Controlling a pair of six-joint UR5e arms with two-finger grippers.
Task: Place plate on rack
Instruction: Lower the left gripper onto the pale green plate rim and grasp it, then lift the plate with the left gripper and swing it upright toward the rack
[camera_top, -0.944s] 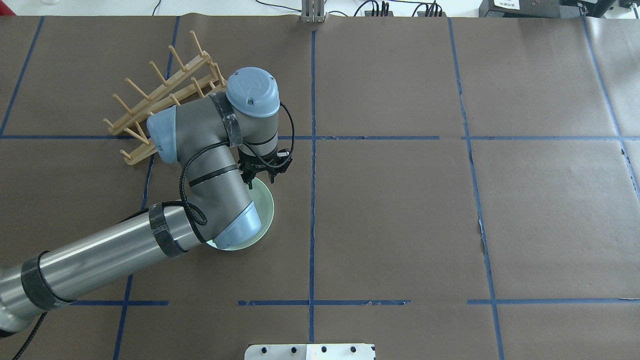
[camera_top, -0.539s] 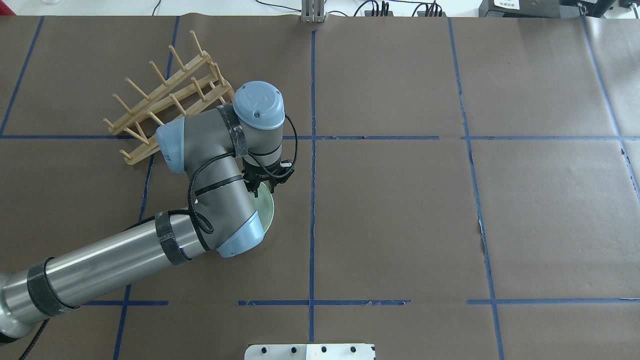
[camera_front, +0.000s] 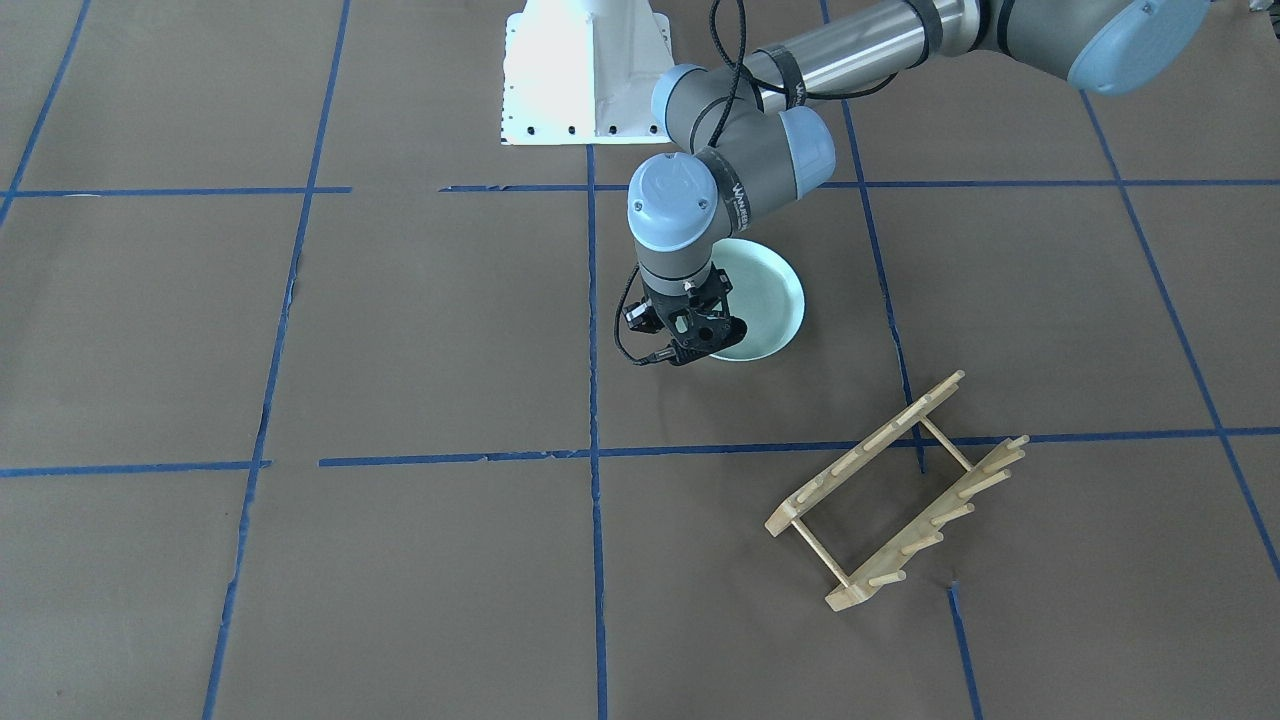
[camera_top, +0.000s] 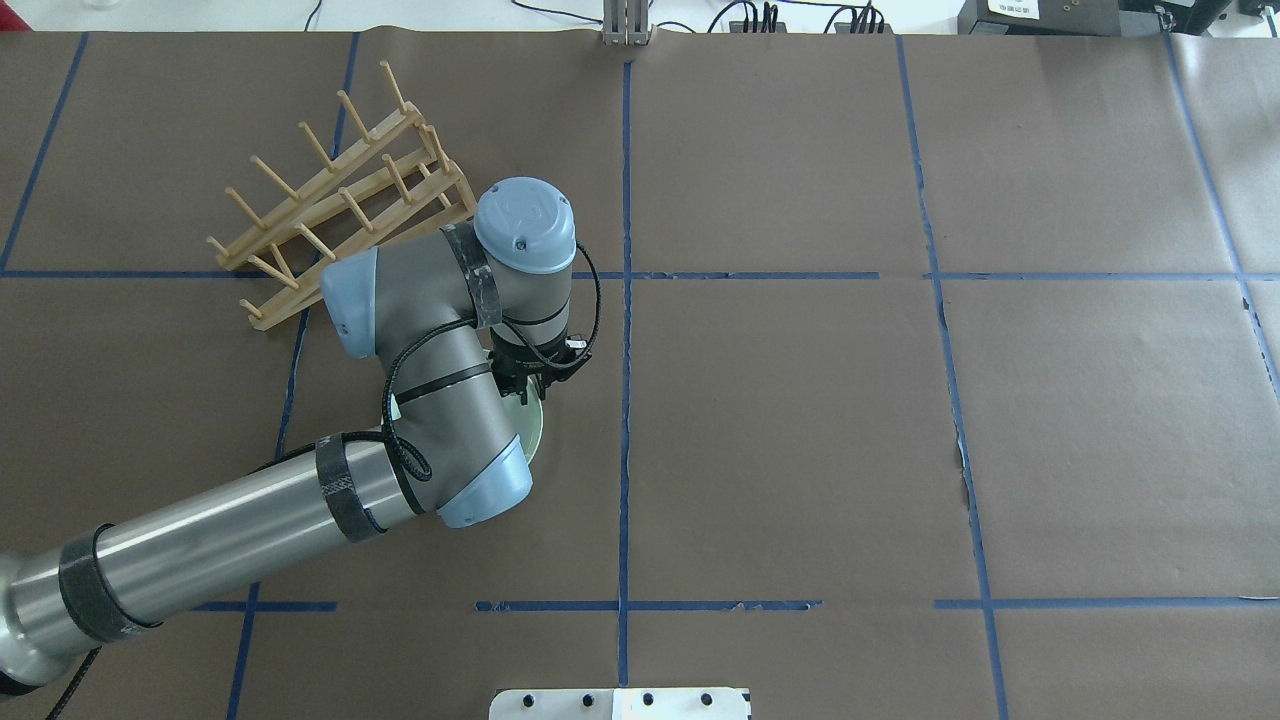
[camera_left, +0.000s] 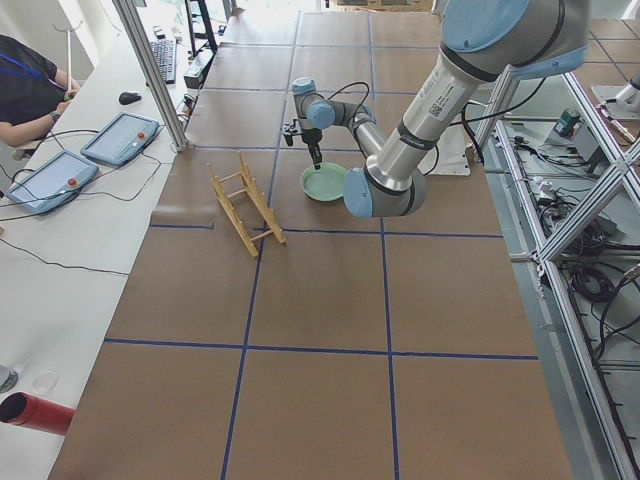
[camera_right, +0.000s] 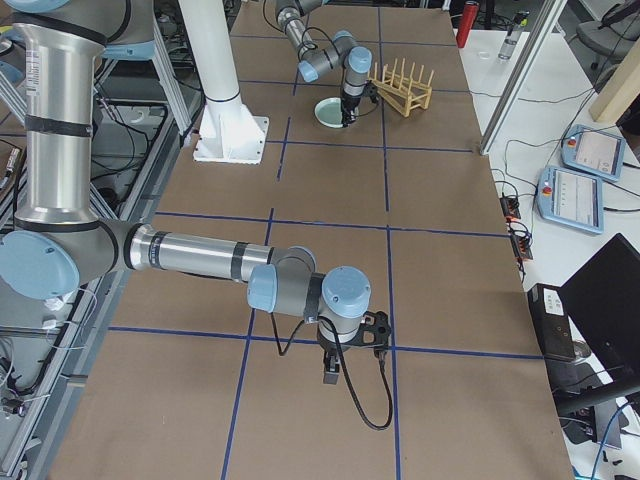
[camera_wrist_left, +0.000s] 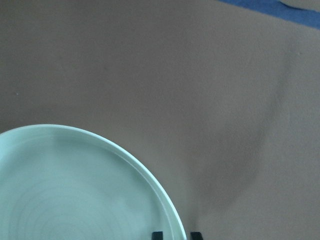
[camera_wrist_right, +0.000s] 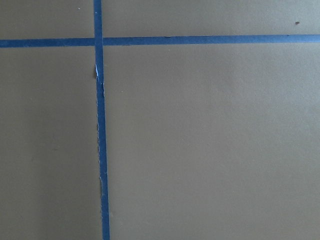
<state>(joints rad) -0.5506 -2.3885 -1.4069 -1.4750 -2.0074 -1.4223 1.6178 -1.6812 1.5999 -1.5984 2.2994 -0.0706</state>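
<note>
The pale mint-green plate (camera_front: 765, 295) lies flat on the brown table; it also shows in the overhead view (camera_top: 532, 428) and in the left wrist view (camera_wrist_left: 75, 190). My left gripper (camera_front: 700, 345) points down at the plate's far edge. In the left wrist view the left gripper (camera_wrist_left: 176, 235) is open, with one fingertip (camera_wrist_left: 157, 235) inside the rim and the other outside. The wooden rack (camera_front: 890, 490) stands apart, further out and to my left, also seen from overhead (camera_top: 340, 200). My right gripper (camera_right: 350, 345) hangs low over bare table; I cannot tell whether it is open or shut.
Blue tape lines (camera_top: 626, 300) divide the brown paper cover. The white robot base (camera_front: 585, 70) stands at the near edge. My left arm's elbow (camera_top: 440, 400) hides most of the plate from overhead. Operators' tablets (camera_left: 120, 135) lie on a side bench.
My left arm has drawn back toward the robot and lowered onto the plate's far rim. It now hides more of the plate from overhead. The rack has not moved.
</note>
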